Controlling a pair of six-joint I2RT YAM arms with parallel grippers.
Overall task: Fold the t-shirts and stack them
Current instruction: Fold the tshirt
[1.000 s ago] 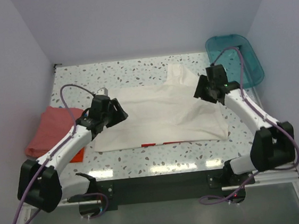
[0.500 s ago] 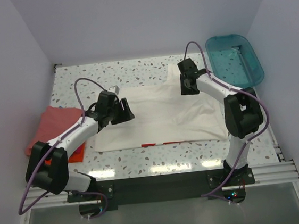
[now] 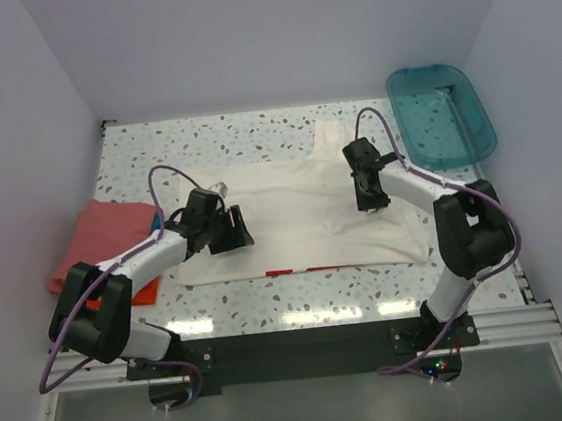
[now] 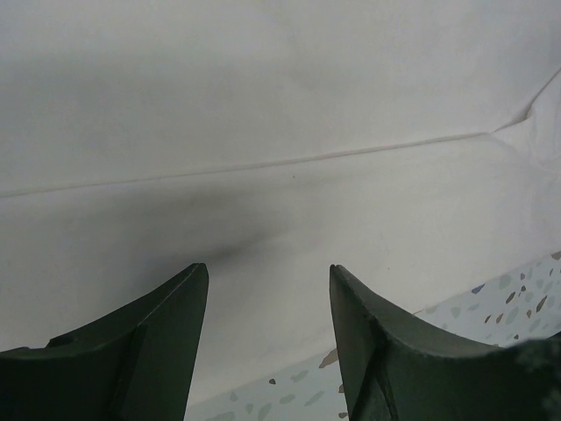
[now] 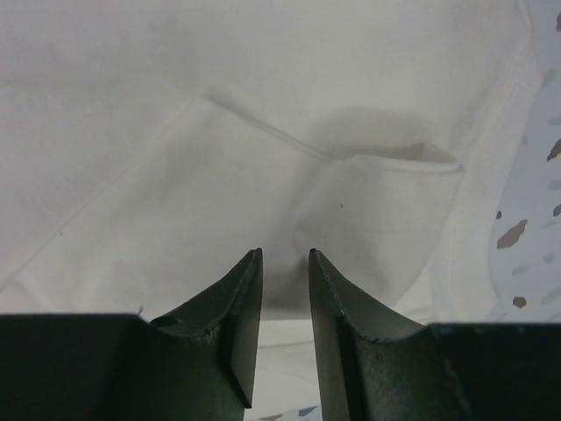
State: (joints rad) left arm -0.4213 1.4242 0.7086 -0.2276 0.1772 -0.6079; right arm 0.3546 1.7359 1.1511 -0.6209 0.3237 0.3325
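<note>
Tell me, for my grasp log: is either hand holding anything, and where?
Left hand: open above the white t-shirt, holding nothing. Right hand: nearly closed over it; hold cannot be told.

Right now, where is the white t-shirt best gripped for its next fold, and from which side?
Probably at its side edges, not mid-panel. The white t-shirt lies flat on the table, leaving little raised to pinch. Come in low from the bare table, one finger slipping under: left hand at the left edge, right hand at the right.
</note>
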